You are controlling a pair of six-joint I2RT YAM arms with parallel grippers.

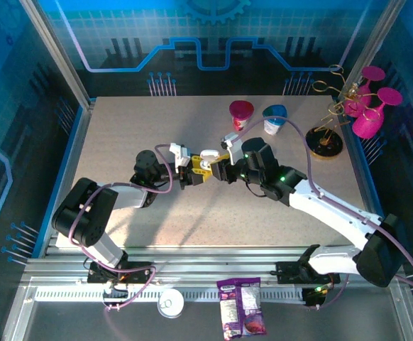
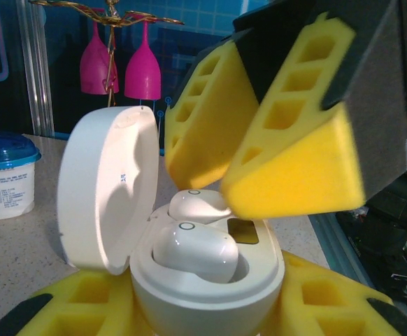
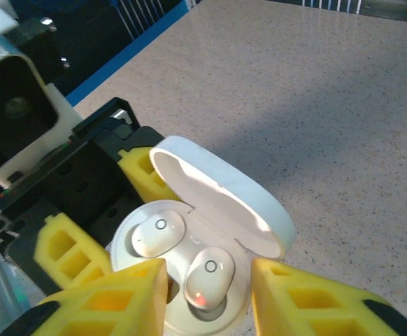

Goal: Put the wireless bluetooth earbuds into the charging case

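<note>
spanning the scene is the speckled tabletop, and the two arms meet over its middle. the left claw is clenched on the white charging case, with a yellow finger pressed to each side of its base. the right claw hangs released just above the case, its fingers apart. the lid stands open. two white earbuds sit side by side in the case's wells, one showing a small red light.
</note>
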